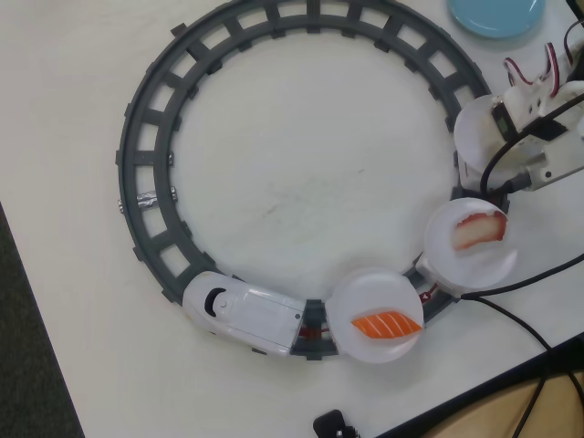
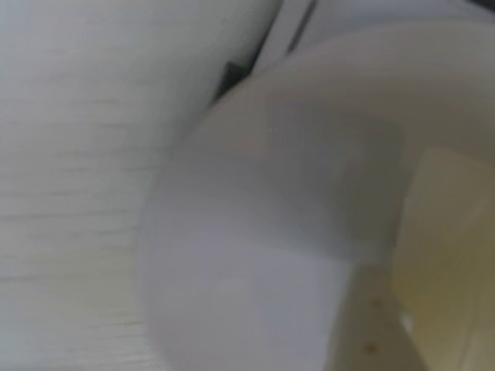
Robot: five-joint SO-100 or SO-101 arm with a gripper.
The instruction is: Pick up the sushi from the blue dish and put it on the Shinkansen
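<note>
The Shinkansen [image 1: 242,315] stands on the grey track at the lower left of the overhead view, pulling three white plates. My gripper [image 1: 500,128] hangs low over the rear plate [image 1: 470,137] at the right. In the blurred wrist view that plate [image 2: 271,232] fills the frame, and the pale cream sushi [image 2: 452,255] sits at the right edge against one finger [image 2: 371,325], seemingly held just above the plate. The blue dish [image 1: 497,14] at the top right shows nothing on its visible part.
The grey circular track [image 1: 146,182] rings the table's middle. The orange salmon piece [image 1: 387,324] lies on the first plate, the red-edged white piece [image 1: 479,230] on the second. Black cables [image 1: 525,319] run along the table's lower right edge.
</note>
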